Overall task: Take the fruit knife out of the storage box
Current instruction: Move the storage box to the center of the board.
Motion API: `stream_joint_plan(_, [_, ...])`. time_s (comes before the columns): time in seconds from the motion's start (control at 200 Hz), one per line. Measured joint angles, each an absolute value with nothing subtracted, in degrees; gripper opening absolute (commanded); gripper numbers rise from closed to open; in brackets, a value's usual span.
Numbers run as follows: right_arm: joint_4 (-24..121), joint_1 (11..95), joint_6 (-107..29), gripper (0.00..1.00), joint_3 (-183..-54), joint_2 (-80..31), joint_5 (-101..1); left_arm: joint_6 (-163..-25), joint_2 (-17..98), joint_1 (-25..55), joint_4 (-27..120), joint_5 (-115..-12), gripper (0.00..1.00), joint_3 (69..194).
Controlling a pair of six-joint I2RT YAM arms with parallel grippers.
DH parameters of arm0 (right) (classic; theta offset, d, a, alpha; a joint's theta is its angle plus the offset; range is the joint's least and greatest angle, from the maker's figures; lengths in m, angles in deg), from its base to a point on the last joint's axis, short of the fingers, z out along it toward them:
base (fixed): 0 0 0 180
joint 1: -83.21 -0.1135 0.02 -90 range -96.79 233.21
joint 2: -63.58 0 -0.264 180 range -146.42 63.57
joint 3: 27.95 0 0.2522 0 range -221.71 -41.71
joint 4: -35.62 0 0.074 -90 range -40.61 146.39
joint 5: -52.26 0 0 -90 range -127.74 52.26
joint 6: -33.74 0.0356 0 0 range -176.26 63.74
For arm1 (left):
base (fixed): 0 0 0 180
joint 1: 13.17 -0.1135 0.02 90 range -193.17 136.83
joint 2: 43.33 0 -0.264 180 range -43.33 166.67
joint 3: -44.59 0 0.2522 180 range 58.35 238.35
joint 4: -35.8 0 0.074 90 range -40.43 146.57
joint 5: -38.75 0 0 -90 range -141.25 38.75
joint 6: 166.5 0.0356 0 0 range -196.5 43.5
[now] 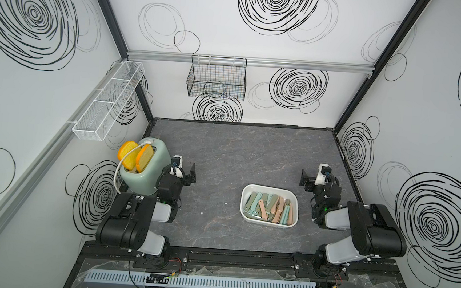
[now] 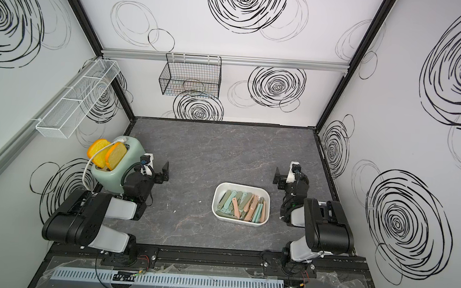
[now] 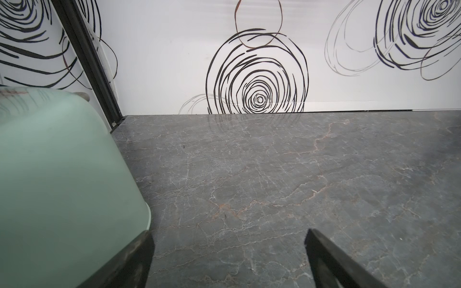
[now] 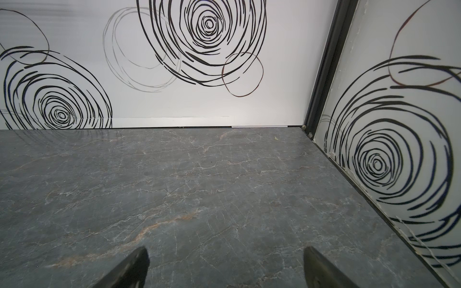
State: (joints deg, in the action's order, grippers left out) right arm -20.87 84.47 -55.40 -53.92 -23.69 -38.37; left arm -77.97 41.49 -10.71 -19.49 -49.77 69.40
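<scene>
The storage box [image 1: 272, 188] [image 2: 243, 186] sits flat on the dark marbled bench [image 1: 223, 155], a little toward 4 o'clock from the bench's middle, with its long sides running roughly 9 to 3. It holds a loose pile of fruit knives [image 1: 270, 208] [image 2: 243, 208]. They are slim pieces in sage green, teal and peach, lying crisscross and mostly pointing toward 12 o'clock. They are too small to tell whether any blade is bare.

The right tool [image 4: 225, 264] hangs low over the bench near its 3 o'clock edge, at about 2 o'clock from the box and apart from it. It faces the 12 o'clock wall. Its fingers [image 4: 321, 266] are spread wide, with only bare bench between them.

The left tool [image 3: 229, 251] is at the 9 o'clock side, well apart from the box and also facing 12 o'clock. Its fingers [image 3: 324, 254] are likewise spread wide and hold nothing. One finger is just beside a mint-green toaster [image 1: 140, 180] [image 3: 62, 187]; whether it touches cannot be told. Two orange toast slices [image 1: 136, 157] stand in the toaster's slots, and a white cord [image 1: 118, 170] loops over them.

On the walls, a black wire basket [image 1: 217, 79] hangs at 12 o'clock and a white mesh basket [image 1: 107, 105] at 10 o'clock.
</scene>
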Motion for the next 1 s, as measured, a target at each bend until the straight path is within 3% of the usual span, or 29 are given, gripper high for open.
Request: stream_joint_plan(1.0, [-20.87,84.47,-55.4,0.99,-53.92,-23.69,-38.37,-77.97,41.49,-11.08,-20.93,-50.12,0.98,69.4])
